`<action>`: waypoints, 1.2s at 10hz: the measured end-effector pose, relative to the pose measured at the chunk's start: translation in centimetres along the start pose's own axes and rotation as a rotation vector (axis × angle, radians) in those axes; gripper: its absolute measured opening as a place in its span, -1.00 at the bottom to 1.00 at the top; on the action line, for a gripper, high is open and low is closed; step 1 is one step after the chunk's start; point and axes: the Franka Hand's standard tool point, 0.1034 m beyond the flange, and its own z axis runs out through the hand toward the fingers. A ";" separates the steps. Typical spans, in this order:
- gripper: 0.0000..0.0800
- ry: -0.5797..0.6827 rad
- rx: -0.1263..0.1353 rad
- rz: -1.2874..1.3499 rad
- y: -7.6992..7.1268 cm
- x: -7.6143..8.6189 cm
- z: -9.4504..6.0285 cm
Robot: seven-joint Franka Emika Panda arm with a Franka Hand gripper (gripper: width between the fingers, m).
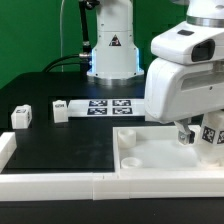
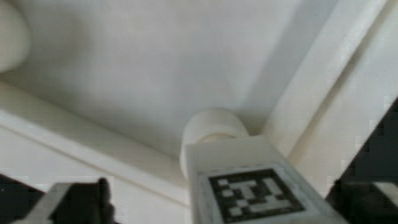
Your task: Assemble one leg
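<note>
A leg, a small white block with a square tag on its face, stands between my fingers. Its far end meets a round recess of the big white panel. My gripper is open: a dark finger stands well clear of the leg on one side, and the other finger is close on the other side. In the exterior view the gripper hangs over the panel at the right, with the tagged leg by it.
Two more legs lie on the black mat at the exterior view's left. The marker board lies behind them in the middle. The arm's base stands at the back. A white rim borders the front.
</note>
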 end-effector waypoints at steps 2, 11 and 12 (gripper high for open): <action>-0.33 0.000 0.000 0.000 0.0 0.0 0.0; -0.32 0.002 0.012 0.519 0.0 0.1 0.1; -0.32 0.002 0.024 0.686 -0.1 0.2 0.2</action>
